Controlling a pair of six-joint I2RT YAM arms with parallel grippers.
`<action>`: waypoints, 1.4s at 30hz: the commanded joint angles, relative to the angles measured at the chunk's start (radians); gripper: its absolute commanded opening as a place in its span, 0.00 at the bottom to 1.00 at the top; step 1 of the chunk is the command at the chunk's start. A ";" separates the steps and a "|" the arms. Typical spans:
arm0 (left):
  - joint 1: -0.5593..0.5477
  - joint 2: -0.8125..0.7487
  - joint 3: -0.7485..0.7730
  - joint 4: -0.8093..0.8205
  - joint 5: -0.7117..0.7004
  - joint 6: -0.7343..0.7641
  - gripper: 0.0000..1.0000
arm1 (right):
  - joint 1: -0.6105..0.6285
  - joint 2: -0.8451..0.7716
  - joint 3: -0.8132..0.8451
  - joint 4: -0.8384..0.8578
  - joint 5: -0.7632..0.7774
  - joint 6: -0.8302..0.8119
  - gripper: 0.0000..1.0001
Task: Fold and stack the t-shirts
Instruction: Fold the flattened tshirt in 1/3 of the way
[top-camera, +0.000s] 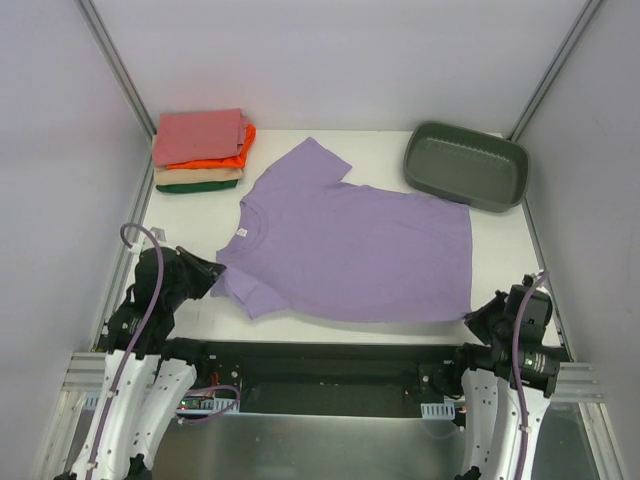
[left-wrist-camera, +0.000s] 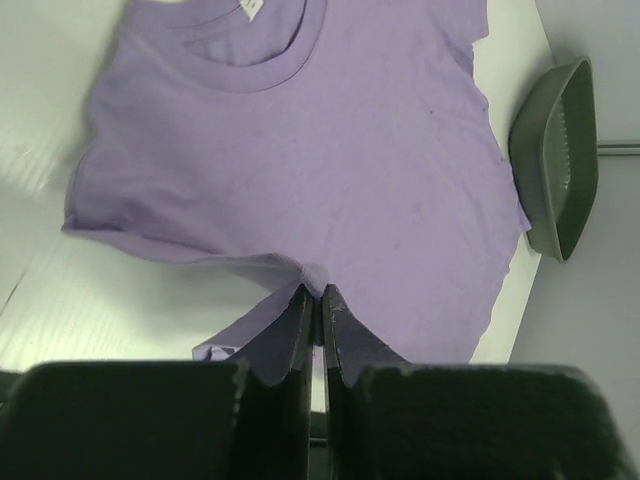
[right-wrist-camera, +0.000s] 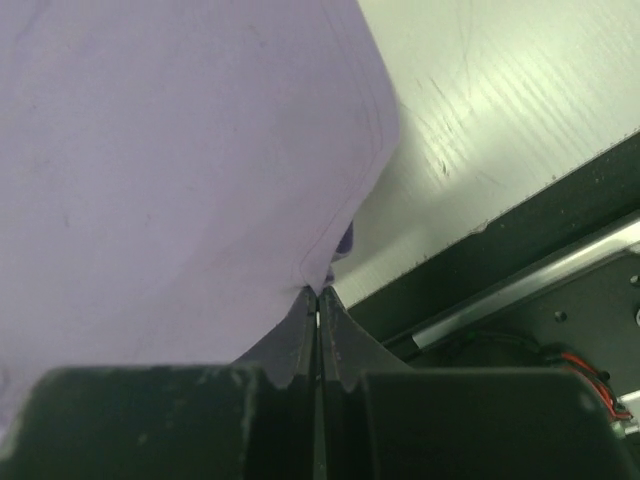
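The lavender t-shirt lies spread flat on the white table, collar to the left, hem to the right. My left gripper is shut on the shirt's near sleeve; the left wrist view shows the cloth pinched at the tips of my left gripper. My right gripper is shut on the near hem corner; the right wrist view shows the shirt nipped by my right gripper. A stack of folded shirts sits at the back left, salmon-pink on top, then orange, tan and dark green.
A grey-green plastic tub stands at the back right, also in the left wrist view. The table's near edge and the black base rail run on the near side of both grippers' fingertips. Grey walls close in the sides.
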 joint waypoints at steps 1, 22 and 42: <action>0.005 0.119 0.000 0.251 0.012 0.038 0.00 | -0.003 0.081 0.011 0.122 0.043 0.018 0.01; 0.005 0.757 0.214 0.612 0.048 0.194 0.00 | -0.003 0.365 -0.068 0.490 0.136 0.087 0.01; 0.005 1.222 0.498 0.685 0.205 0.440 0.00 | -0.002 0.747 0.001 0.677 0.181 0.038 0.05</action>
